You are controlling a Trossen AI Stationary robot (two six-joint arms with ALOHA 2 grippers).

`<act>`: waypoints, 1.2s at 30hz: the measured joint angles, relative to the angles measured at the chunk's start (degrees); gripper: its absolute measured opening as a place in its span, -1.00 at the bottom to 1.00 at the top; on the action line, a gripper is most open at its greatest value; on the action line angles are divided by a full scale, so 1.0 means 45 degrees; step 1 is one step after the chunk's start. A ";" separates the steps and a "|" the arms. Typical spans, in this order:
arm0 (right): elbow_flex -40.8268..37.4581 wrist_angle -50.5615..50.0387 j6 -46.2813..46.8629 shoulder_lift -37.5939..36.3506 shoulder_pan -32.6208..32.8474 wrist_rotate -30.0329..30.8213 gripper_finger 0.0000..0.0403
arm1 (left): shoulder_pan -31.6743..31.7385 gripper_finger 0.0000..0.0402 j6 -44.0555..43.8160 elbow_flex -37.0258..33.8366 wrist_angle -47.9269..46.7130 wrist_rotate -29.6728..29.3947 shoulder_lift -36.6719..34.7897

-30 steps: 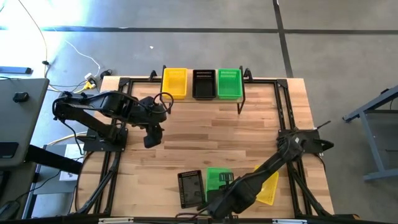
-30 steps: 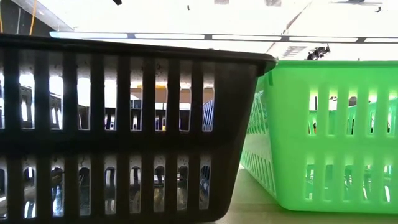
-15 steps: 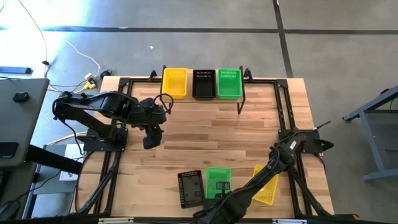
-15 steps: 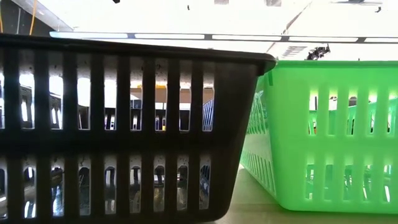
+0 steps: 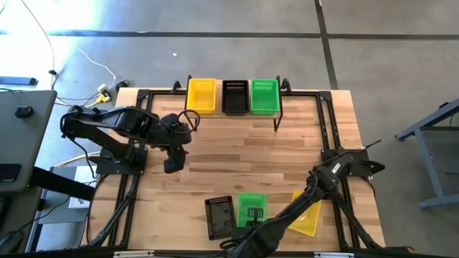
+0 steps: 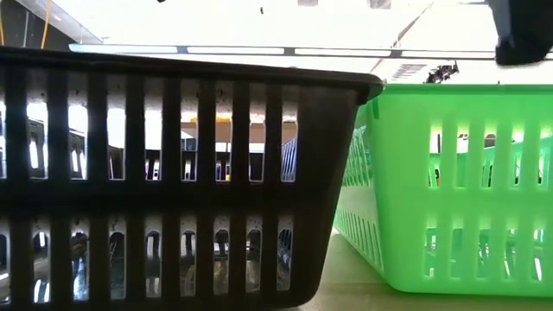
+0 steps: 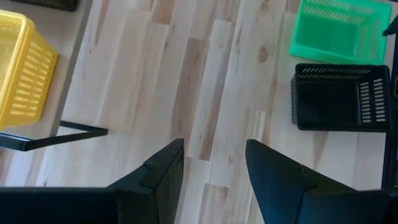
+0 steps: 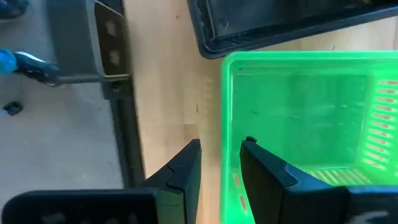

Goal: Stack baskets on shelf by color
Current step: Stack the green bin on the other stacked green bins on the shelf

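On the shelf (image 5: 233, 109) at the far edge stand a yellow basket (image 5: 201, 95), a black one (image 5: 235, 97) and a green one (image 5: 264, 96). Near the near edge, a black basket (image 5: 219, 216), a green basket (image 5: 251, 204) and a yellow basket (image 5: 308, 217) rest on their bottoms. My right gripper (image 5: 247, 229) is open over the green basket's near end. In its wrist view the right gripper (image 8: 221, 149) has one finger outside and one inside the rim (image 8: 225, 112). My left gripper (image 5: 172, 161) hangs open over bare table.
The near black basket (image 6: 173, 173) and the green basket (image 6: 449, 190) stand side by side, almost touching. Black frame rails run along the table's edges (image 5: 326, 129). Bare wood lies between the shelf and the near baskets (image 5: 244, 158). The left wrist view shows the shelf's leg (image 7: 56, 134).
My right gripper has moved toward the table's near edge and left, over the green basket's near end, and a dark part of it has come down into the low view's top right. The baskets have kept still.
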 joint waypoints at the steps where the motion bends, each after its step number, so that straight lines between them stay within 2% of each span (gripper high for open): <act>1: 0.0000 -0.0049 0.0005 0.0124 0.0004 0.0004 -0.51 | 0.0000 -0.20 0.0090 0.0000 0.0000 0.0000 0.0000; 11: -0.0005 -0.0654 0.0437 0.0808 -0.0107 -0.0238 -0.52 | 0.0010 -0.20 0.0562 -0.0005 0.0000 0.0000 0.0000; 14: -0.0005 -0.0677 0.0436 0.0798 -0.0123 -0.0283 -0.65 | 0.0010 -0.20 0.0565 -0.0005 0.0000 0.0000 0.0000; 18: -0.0005 -0.1270 0.0270 0.0798 -0.0165 -0.0419 -0.95 | 0.0010 -0.20 0.0565 -0.0005 0.0000 0.0000 0.0000; 28: 0.0027 -0.2462 -0.0101 0.0269 -0.0300 -0.0467 -0.99 | 0.0010 -0.20 0.0560 -0.0005 0.0005 0.0005 0.0000; 31: 0.0039 -0.2716 -0.0101 -0.0155 -0.0356 -0.0021 -0.99 | 0.0010 -0.20 0.0541 -0.0005 0.0005 0.0014 0.0000; 36: 0.0039 -0.2734 -0.0203 -0.0970 -0.0587 0.1527 -1.00 | 0.0010 -0.20 0.0049 -0.0005 0.0005 0.0029 0.0000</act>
